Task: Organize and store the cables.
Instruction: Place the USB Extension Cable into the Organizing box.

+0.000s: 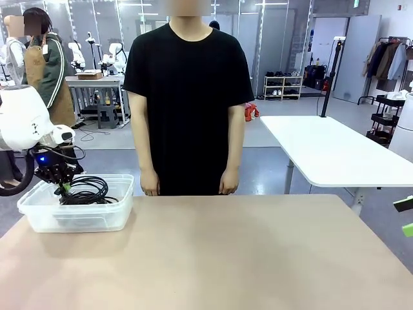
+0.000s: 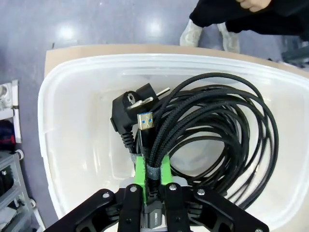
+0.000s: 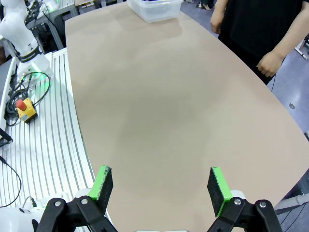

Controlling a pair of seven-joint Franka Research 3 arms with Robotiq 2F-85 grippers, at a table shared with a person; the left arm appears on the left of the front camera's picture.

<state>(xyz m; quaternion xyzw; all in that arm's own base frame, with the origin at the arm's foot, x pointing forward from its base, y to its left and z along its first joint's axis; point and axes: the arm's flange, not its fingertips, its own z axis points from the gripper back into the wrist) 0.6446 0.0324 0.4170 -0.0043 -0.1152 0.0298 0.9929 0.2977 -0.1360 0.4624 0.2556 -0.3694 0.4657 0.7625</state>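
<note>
We found the left gripper [image 2: 152, 175], black with green pads, poised low inside the clear, rounded plastic storage bin [image 2: 67, 145] at the left end of the tan table [image 1: 226, 258], and the coiled black braided cables [image 2: 217, 130] lay directly ahead of its fingertips, resting on the bin floor. One strand, bound with a small grey tie, ran straight up between the two green pads, so its long axis there followed the fingers; the jaws stood narrow about that strand, and we could not tell whether they gripped it or had just let go. We judged a straight lift would clear the coil only if the strand were free. The right gripper [image 3: 161, 186] hung spread wide above bare tabletop, well apart from the bin. We counted one bin, one heap of coils whose number we could not separate, one black mains plug [image 2: 130, 104] and one blue-tongued USB plug [image 2: 145, 120].
</note>
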